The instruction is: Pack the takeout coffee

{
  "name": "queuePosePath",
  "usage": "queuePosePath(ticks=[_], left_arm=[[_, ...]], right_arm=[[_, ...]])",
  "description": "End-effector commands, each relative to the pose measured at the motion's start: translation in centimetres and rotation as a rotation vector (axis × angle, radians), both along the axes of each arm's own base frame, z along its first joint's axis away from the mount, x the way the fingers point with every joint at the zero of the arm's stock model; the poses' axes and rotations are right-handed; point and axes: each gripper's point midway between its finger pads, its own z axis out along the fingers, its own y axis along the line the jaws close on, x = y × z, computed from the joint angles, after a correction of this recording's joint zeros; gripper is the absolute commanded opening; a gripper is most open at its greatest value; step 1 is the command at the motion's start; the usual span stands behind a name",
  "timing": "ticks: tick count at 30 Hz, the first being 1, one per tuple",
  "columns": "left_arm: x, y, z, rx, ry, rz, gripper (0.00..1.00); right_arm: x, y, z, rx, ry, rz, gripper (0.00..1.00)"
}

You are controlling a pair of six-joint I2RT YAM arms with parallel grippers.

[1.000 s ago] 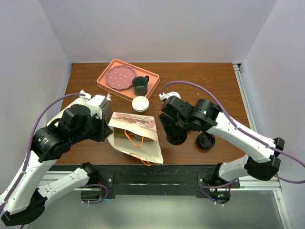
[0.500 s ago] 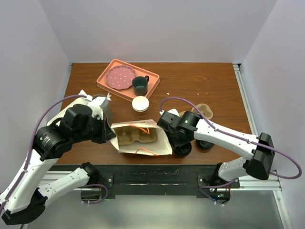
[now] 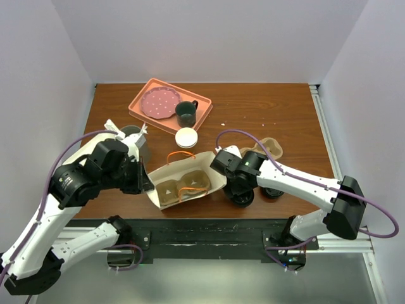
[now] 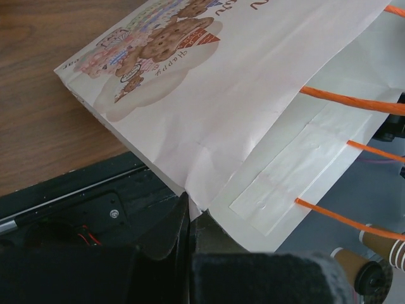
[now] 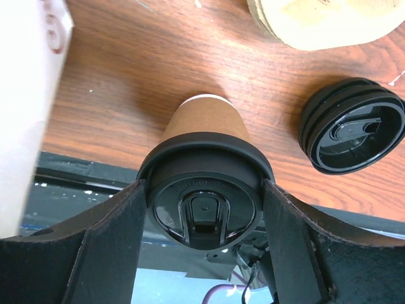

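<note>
Gripping the black lid of the takeout coffee (image 5: 205, 209) on both sides, our right fingers (image 5: 114, 253) held it near the front edge of the counter (image 3: 285, 107), just beside the bag's mouth. We could not tell whether it stood or hung clear.

Handling, as we judged: light, thin-walled, crushable; the lid could pop off, so a hold on the tan body seemed safer.

Left fingers (image 4: 168, 244): closed, pinching the rim of the paper bag (image 4: 221, 114).

Bag contents: one cardboard carrier (image 3: 169, 190), two wells visible, seemingly empty.
</note>
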Motion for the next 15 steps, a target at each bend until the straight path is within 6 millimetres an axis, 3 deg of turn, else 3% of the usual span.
queuePosePath(ticks=[1,6,7,10,15], left_arm=[[-0.8,-0.4,0.2,-0.036,0.033,-0.007,0.0],[-0.8,-0.4,0.4,-0.043,0.022,-0.01,0.11],[-0.8,-0.5,0.4,-0.046,0.021,-0.013,0.19],[-1.0,-0.7,0.6,-0.073,0.01,-0.022,0.31],[-0.6,-0.8,1.3,-0.083,-0.022,-0.027,0.43]], right_arm=[[1.1,0.3,1.4,0.056,-0.075,-0.053,0.75],[1.4,0.4,3.1,0.07,-0.092,-0.073,0.85],[1.4,0.4,3.5,0.073,-0.095,-0.073,0.86],[1.6,0.7,4.9,0.095,-0.113,-0.081,0.88],[2.0,-0.4,7.1,0.086,-0.159,-0.127,0.88]])
